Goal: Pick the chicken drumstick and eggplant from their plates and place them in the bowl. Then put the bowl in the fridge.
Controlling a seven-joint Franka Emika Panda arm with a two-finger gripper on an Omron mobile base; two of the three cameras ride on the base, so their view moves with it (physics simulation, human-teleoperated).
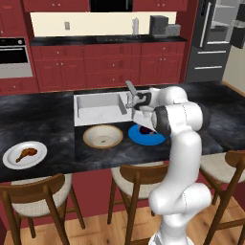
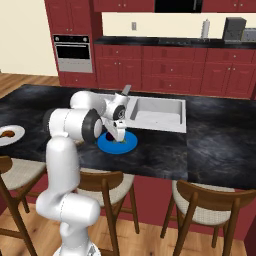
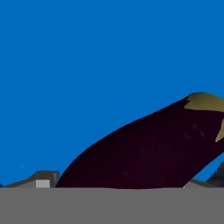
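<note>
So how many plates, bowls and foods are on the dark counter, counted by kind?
Plates: 2, white plate and blue plate
Bowls: 1, bowl
Foods: 2, chicken drumstick and eggplant
Total: 5

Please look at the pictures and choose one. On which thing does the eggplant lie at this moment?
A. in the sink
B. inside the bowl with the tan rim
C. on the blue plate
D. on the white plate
C: the hand view shows the dark purple eggplant lying on the blue plate, and the left base view shows the bowl holding nothing, with only the chicken drumstick on the white plate.
</note>
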